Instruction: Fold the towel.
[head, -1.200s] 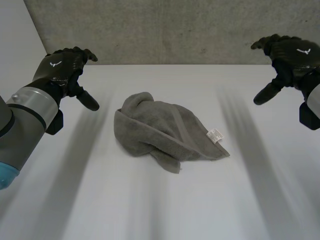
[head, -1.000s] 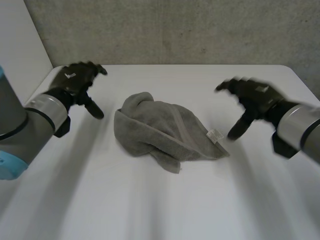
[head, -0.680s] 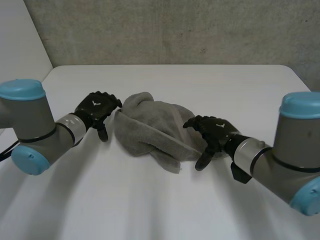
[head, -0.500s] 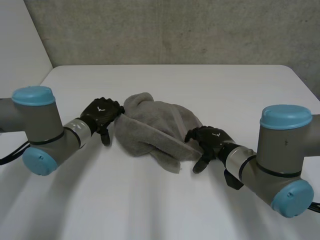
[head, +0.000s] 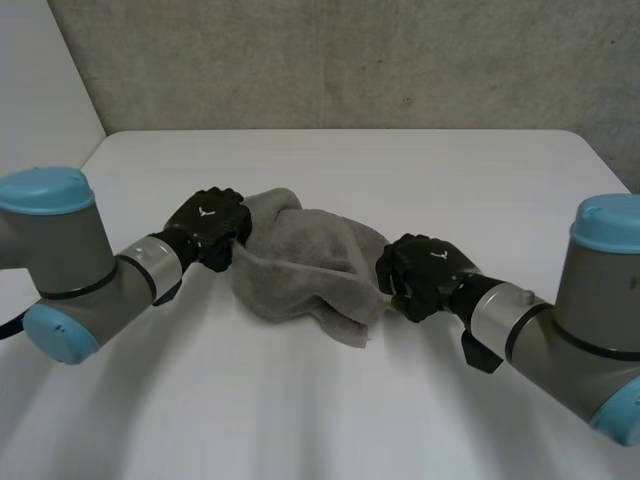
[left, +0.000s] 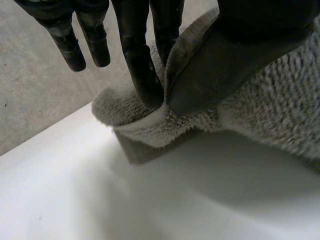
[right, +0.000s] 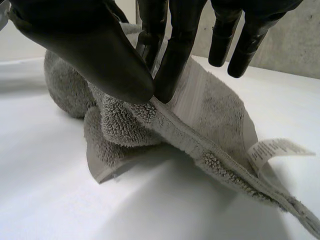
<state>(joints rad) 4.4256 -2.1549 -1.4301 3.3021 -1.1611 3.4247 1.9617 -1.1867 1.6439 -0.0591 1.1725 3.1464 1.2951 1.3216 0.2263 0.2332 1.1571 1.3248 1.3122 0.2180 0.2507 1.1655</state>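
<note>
Firmly pinching with the left hand (left: 142, 75): thumb and one finger pressed together on a rolled edge at the left end of the towel (left: 280, 115), other fingers straight and off the cloth. Likewise nipped by the right hand (right: 85, 45), thumb against two fingers on the flat woven hem band at the towel's right side, remaining fingers held clear. Just one towel, grey terry, bunched in a heap between the two hands and lying on the white table (head: 330, 400) about midway across. Held up a little off the tabletop at the pinched edges, sagging down in between. One small white label (right: 272, 149) sewn into the hem beside the right hand, sticking out from the edge; rows of fine print on it, too small to read. Behind the table, a grey concrete wall (head: 330, 60).
</note>
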